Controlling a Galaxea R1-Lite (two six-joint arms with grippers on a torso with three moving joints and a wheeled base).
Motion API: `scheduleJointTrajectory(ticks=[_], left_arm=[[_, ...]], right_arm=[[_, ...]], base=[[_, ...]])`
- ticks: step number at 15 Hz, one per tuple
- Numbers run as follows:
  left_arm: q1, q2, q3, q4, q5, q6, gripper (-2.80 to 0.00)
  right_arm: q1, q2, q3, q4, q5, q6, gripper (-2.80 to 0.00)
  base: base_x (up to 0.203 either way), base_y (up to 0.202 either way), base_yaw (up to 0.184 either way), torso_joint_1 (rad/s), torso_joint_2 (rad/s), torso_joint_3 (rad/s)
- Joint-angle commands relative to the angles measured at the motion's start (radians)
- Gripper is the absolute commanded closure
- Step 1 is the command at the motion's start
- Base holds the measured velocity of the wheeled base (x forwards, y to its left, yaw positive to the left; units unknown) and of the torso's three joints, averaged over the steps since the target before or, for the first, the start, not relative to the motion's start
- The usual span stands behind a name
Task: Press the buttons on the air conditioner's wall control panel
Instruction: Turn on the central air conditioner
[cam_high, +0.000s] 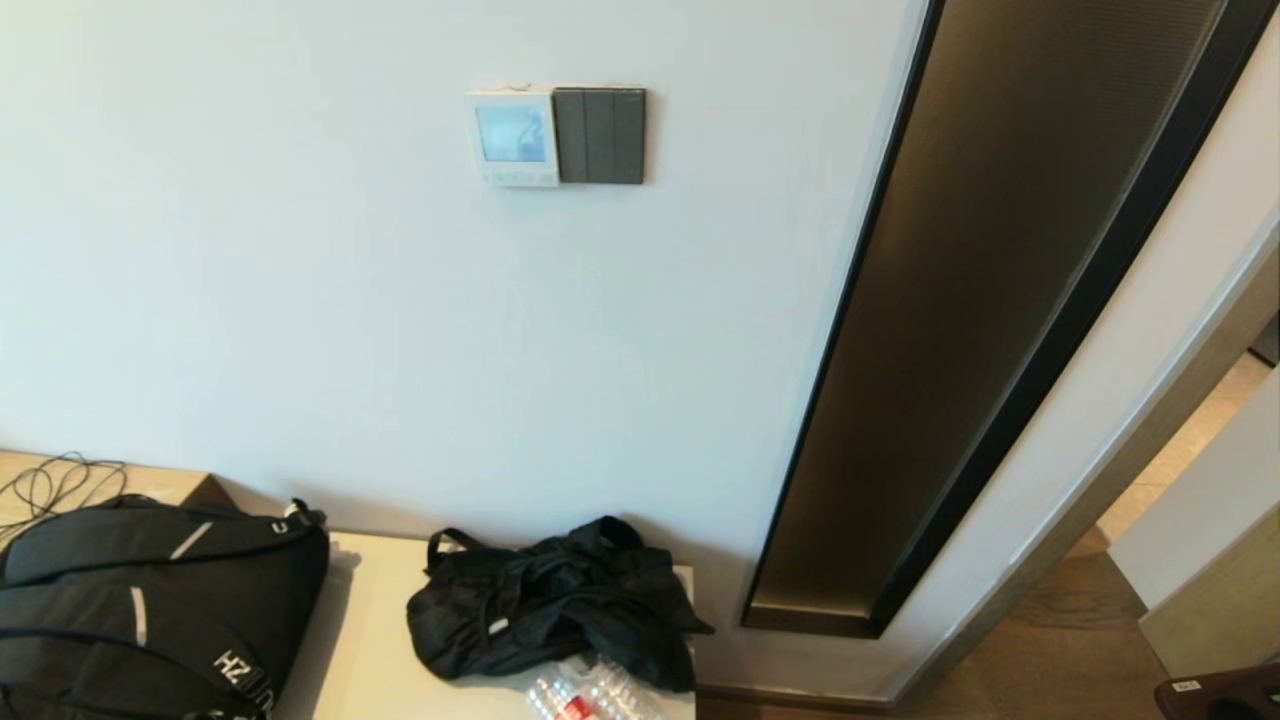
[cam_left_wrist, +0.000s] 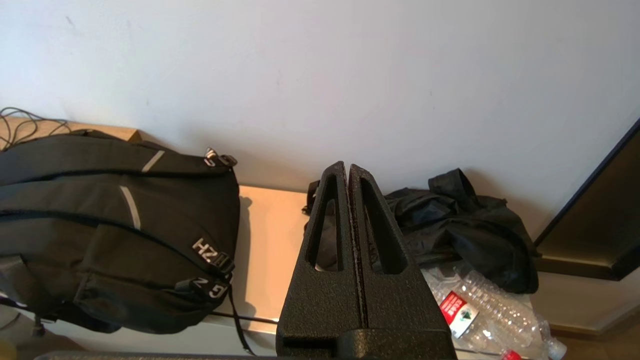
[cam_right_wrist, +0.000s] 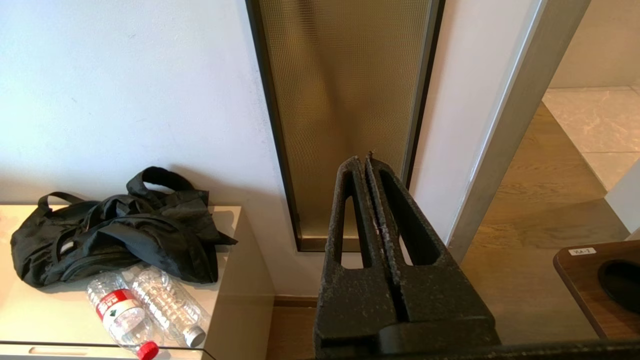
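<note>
— Mounted high on the white wall (cam_high: 300, 300), where is the air conditioner's wall control panel (cam_high: 512, 137) placed relative to other fittings?

— It is fixed touching the left edge of a dark grey switch plate (cam_high: 600, 135). A light-blue screen (cam_high: 511, 133) is shown on it, and the buttons (cam_high: 512, 177) are set in a strip beneath that screen; single buttons cannot be told apart.

— How are the two tools held?

— Neither is seen in the head view. In the left wrist view the left tool (cam_left_wrist: 348, 167) is closed, fingers pressed together with nothing between them, and is held low, pointed at the wall above the bench (cam_left_wrist: 267, 235). In the right wrist view the right tool (cam_right_wrist: 364, 161) is likewise closed and empty, aimed at a tall bronze panel (cam_right_wrist: 345, 100) framed in black.

— What is carried on the bench?

— A black backpack (cam_high: 140, 600) is laid at the left, a crumpled black bag (cam_high: 560, 595) near the middle, and two clear plastic bottles (cam_right_wrist: 142, 305) just beside the bag. Cables (cam_high: 55, 480) are seen behind the backpack.
</note>
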Motion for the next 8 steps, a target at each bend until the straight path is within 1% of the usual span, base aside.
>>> scheduleJointTrajectory(ticks=[1, 8], left_arm=[[0.0, 0.002, 0.0, 0.0, 0.001, -0.001, 0.0], [0.0, 0.0, -0.006, 0.01, -0.004, 0.008, 0.0]], right_arm=[[0.001, 0.002, 0.0, 0.0, 0.0, -0.001, 0.0], [0.001, 0.002, 0.0, 0.0, 0.0, -0.001, 0.0]], base=[[0.0, 0.0, 0.0, 0.0, 0.0, 0.0], [0.0, 0.0, 0.0, 0.0, 0.0, 0.0]])
